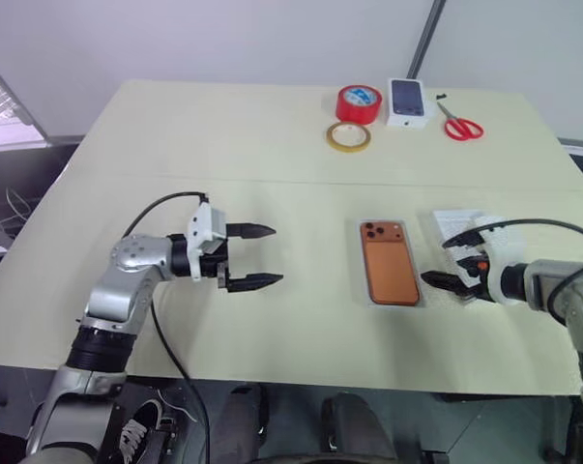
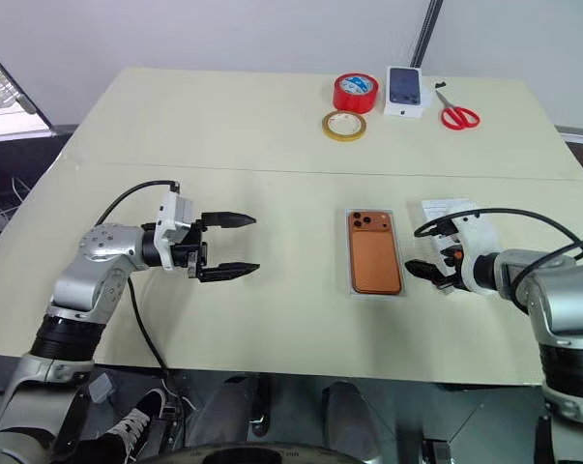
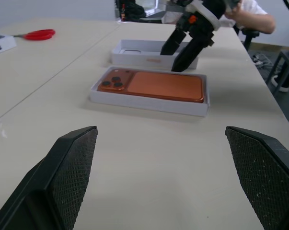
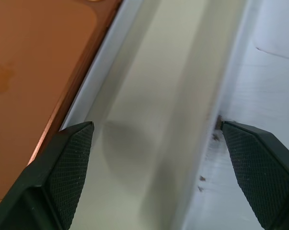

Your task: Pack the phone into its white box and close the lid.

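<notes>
The orange phone (image 1: 389, 261) lies back up in the shallow white box (image 3: 149, 104) right of the table's middle, its camera cluster at the far end. Just right of it sits the white lid (image 1: 462, 221), open side up. My right gripper (image 1: 436, 260) hangs open and tilted down over the gap between box and lid, holding nothing; in the right wrist view the phone (image 4: 29, 72) is on one side and the lid's wall (image 4: 259, 62) on the other. My left gripper (image 1: 269, 256) stands open and empty, level, pointing at the box from well to its left.
At the table's far edge are a red tape roll (image 1: 359, 102), a yellow tape ring (image 1: 349, 136), a small white box with a phone picture (image 1: 408, 101) and red scissors (image 1: 460, 124). A person (image 3: 245, 14) sits beyond the table's right end.
</notes>
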You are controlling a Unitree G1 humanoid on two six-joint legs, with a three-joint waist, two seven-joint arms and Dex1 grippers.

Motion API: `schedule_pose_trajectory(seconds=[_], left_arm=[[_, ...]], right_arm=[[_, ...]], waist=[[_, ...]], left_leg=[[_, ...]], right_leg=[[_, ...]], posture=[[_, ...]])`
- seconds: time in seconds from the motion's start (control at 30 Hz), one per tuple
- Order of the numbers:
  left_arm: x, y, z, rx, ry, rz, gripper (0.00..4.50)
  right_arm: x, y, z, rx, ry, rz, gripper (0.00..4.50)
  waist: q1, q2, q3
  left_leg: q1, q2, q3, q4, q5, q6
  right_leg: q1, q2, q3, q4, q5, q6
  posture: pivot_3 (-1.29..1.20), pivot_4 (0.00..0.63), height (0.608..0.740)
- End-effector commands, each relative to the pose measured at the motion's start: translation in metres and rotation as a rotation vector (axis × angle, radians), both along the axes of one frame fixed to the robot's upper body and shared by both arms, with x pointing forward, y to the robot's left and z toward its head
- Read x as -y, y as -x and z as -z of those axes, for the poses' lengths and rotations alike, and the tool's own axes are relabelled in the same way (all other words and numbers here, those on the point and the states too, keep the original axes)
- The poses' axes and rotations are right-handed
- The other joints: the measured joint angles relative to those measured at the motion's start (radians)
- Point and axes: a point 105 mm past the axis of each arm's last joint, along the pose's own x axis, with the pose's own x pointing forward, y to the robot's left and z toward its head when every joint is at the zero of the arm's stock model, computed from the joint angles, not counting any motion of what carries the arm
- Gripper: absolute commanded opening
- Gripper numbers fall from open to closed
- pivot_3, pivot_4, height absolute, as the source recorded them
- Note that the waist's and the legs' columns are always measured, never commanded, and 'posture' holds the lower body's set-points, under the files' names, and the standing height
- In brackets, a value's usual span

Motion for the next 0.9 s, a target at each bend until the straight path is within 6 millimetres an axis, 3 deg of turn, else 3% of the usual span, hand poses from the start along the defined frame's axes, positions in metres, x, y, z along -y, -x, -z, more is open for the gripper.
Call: schedule_pose_trajectory(seconds=[0.03, 0.17, 0.33, 0.43, 0.63, 0.8, 0.9], left_arm=[[0.003, 0.005, -0.004, 0.045, 0.005, 0.022, 4.5], [0.007, 0.006, -0.003, 0.046, 0.015, 0.024, 4.5], [0.012, 0.005, -0.002, 0.041, 0.034, 0.009, 4.5], [0.014, 0.006, 0.0, 0.039, 0.036, 0.001, 4.5], [0.015, 0.007, 0.005, 0.019, 0.037, -0.033, 4.5], [0.012, 0.004, 0.006, 0.016, 0.029, -0.05, 4.5], [0.011, 0.001, 0.004, 0.019, 0.032, -0.061, 4.5]], right_arm=[[-0.002, 0.004, -0.01, -0.028, 0.01, -0.014, 4.44], [-0.007, 0.004, -0.011, -0.089, -0.053, 0.015, 4.44], [-0.007, -0.002, -0.008, -0.083, -0.004, 0.009, 4.44], [-0.002, -0.004, 0.0, -0.085, 0.02, 0.031, 3.19], [0.001, -0.006, 0.01, -0.081, 0.036, 0.063, 0.03], [0.005, -0.009, 0.013, -0.068, 0.007, 0.118, 0.03], [-0.002, -0.01, 0.008, -0.065, -0.111, 0.136, 0.03]], waist=[[0.0, 0.0, 0.0], [-0.001, 0.0, 0.0], [-0.002, 0.0, 0.0], [-0.001, 0.0, 0.0], [-0.004, 0.0, 0.0], [-0.018, -0.002, -0.002], [-0.02, -0.003, -0.002]], left_leg=[[0.0, 0.0, 0.0, 0.0, 0.0, 0.0], [0.0, 0.0, 0.0, -0.001, 0.0, 0.0], [0.0, 0.0, 0.0, -0.001, 0.0, 0.0], [-0.001, 0.0, 0.0, -0.001, 0.0, 0.0], [0.0, 0.0, 0.0, -0.001, 0.0, 0.0], [0.001, 0.0, 0.0, 0.0, 0.0, 0.0], [0.001, 0.0, 0.0, 0.0, 0.0, 0.001]], right_leg=[[0.0, 0.0, 0.0, 0.0, 0.0, 0.0], [0.0, 0.0, 0.0, 0.0, 0.0, 0.0], [0.0, 0.0, 0.0, 0.0, 0.0, 0.0], [-0.001, 0.0, 0.0, 0.0, 0.0, 0.0], [0.0, 0.0, 0.0, 0.0, 0.0, 0.0], [0.001, 0.0, 0.0, 0.0, 0.0, 0.0], [0.002, 0.0, 0.0, 0.0, 0.0, 0.0]], posture=[[0.0, 0.15, 0.74], [0.0, 0.15, 0.74], [0.0, 0.15, 0.74], [0.0, 0.15, 0.74], [0.0, 0.15, 0.74], [0.0, 0.15, 0.74], [0.0, 0.15, 0.74]])
